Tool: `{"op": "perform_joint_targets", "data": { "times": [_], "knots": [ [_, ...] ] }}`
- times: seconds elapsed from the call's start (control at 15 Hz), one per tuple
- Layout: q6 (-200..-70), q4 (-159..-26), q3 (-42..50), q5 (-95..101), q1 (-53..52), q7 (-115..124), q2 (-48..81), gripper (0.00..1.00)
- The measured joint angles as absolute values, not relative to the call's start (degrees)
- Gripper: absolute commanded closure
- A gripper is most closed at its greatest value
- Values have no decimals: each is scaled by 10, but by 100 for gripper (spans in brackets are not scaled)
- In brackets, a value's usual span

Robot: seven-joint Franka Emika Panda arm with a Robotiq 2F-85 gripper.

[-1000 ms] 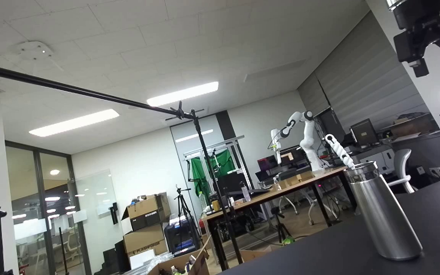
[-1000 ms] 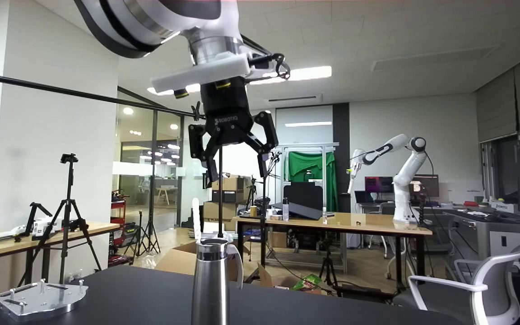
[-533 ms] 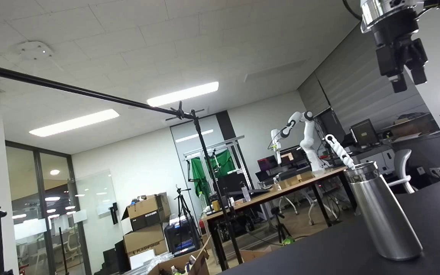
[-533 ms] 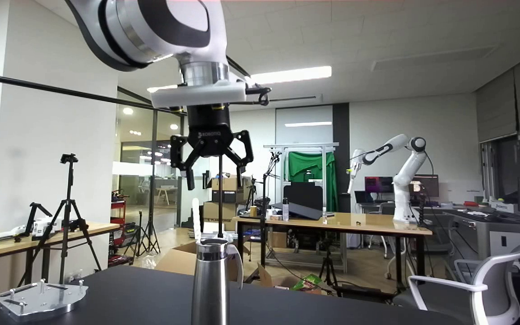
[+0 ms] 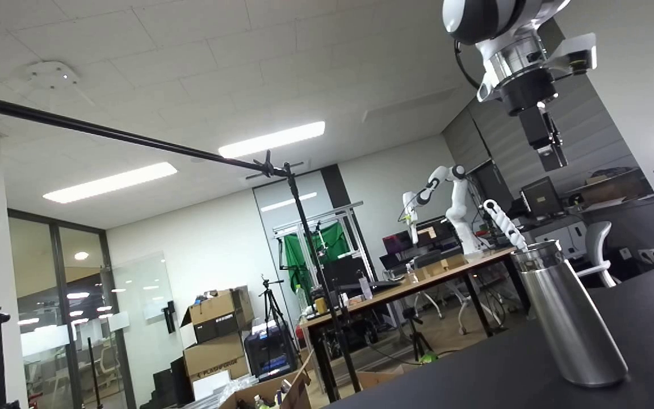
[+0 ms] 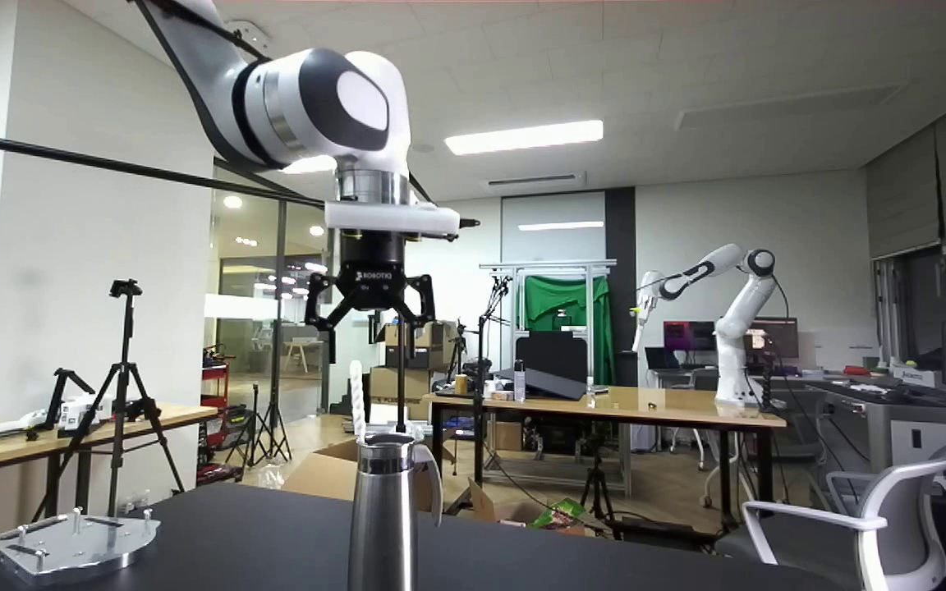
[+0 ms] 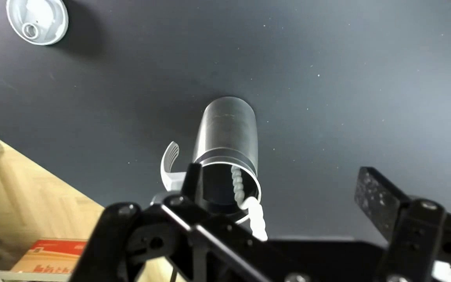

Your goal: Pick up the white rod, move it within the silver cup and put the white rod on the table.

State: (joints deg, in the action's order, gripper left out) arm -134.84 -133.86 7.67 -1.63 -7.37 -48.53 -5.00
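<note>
Your black two-fingered Robotiq gripper points down above the matte black table. Jaws spread wide, nothing held; the wrist view gives you a broad gap between the black fingers. The white twisted rod with a looped top stands in the tall silver metal cup, lower part inside, upper part out past the rim, leaning out opposite the curved white handle. Your fingers are apart from the rod in both exterior views. Cup upright on the table; in the wrist view, one finger hides part of its mouth. Same view: a round pale disc lies on the table, well apart from the cup. In an exterior view: a clear plate with short metal posts, near the table's edge.
</note>
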Motion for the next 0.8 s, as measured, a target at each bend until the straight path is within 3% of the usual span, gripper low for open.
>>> {"op": "perform_joint_targets", "data": {
  "times": [0.8],
  "knots": [
    [-1177, -1073, -33, 215, -78, -445, 147, 0]
  ]
}}
